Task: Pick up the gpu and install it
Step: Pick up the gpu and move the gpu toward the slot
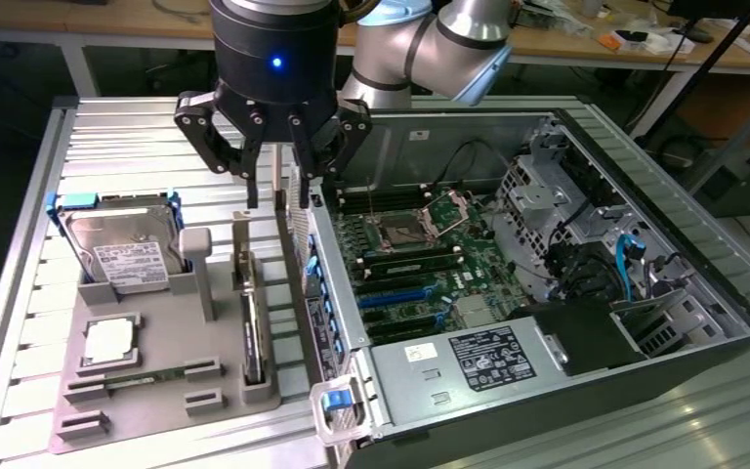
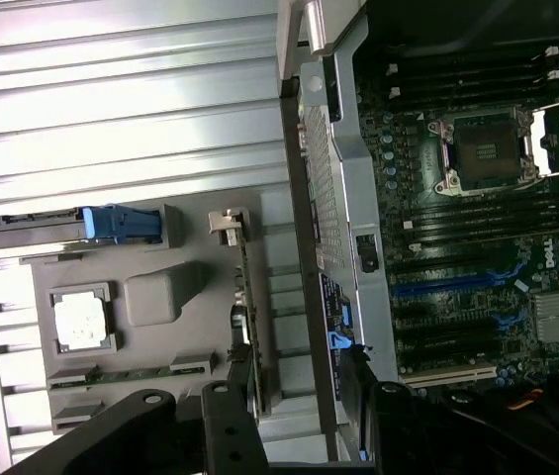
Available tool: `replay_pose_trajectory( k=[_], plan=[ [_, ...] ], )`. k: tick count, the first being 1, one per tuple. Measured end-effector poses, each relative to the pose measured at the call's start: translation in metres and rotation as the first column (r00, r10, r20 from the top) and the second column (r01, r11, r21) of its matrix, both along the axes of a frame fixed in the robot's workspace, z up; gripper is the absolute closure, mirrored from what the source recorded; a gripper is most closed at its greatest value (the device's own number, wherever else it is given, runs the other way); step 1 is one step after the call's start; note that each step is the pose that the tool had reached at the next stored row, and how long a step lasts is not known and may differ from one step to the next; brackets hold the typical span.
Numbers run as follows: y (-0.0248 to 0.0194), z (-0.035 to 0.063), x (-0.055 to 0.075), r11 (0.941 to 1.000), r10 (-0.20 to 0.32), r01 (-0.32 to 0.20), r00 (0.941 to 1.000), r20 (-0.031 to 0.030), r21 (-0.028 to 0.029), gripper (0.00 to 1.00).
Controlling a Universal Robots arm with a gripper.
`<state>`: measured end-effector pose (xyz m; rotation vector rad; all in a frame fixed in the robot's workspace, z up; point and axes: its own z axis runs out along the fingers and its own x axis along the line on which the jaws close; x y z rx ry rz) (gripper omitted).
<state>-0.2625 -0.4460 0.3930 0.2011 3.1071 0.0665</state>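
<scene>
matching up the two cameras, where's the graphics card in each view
Exterior view: the graphics card stands on edge in the grey tray, next to the computer case.
Wrist view: the same card stands on edge in the tray's slot, alongside the case wall.
Shared landmark: the square processor chip lying in the tray.

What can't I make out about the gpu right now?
1. gpu faces: exterior view, it stands on edge in the tray; slot walls hide its lower part.
2. One gpu end: wrist view, behind a finger of the gripper.
3. Drive label text: exterior view, too small.
</scene>
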Motion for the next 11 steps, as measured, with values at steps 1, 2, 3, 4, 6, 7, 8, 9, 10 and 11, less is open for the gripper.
replay_pose_trajectory(
  k=[1, 2, 3, 4, 6, 7, 8, 9, 10, 11],
  plan=[
    [0.0000, 0.0000, 0.0000, 1.0000, 0.000, 0.000, 1.0000, 0.0000, 0.0000, 0.52],
    [0.0000, 0.0000, 0.0000, 1.0000, 0.000, 0.000, 1.0000, 0.0000, 0.0000, 0.52],
    [0.0000, 0.0000, 0.0000, 1.0000, 0.000, 0.000, 1.0000, 0.0000, 0.0000, 0.52],
    [0.0000, 0.0000, 0.0000, 1.0000, 0.000, 0.000, 1.0000, 0.0000, 0.0000, 0.52],
    [0.0000, 0.0000, 0.0000, 1.0000, 0.000, 0.000, 1.0000, 0.0000, 0.0000, 0.52],
    [0.0000, 0.0000, 0.0000, 1.0000, 0.000, 0.000, 1.0000, 0.0000, -0.0001, 0.52],
    [0.0000, 0.0000, 0.0000, 1.0000, 0.000, 0.000, 1.0000, 0.0000, 0.0000, 0.52],
    [0.0000, 0.0000, 0.0000, 1.0000, 0.000, 0.000, 1.0000, 0.0000, 0.0000, 0.52],
    [0.0000, 0.0000, 0.0000, 1.0000, 0.000, 0.000, 1.0000, 0.0000, 0.0000, 0.52],
    [0.0000, 0.0000, 0.0000, 1.0000, 0.000, 0.000, 1.0000, 0.0000, 0.0000, 0.52]
  ],
)
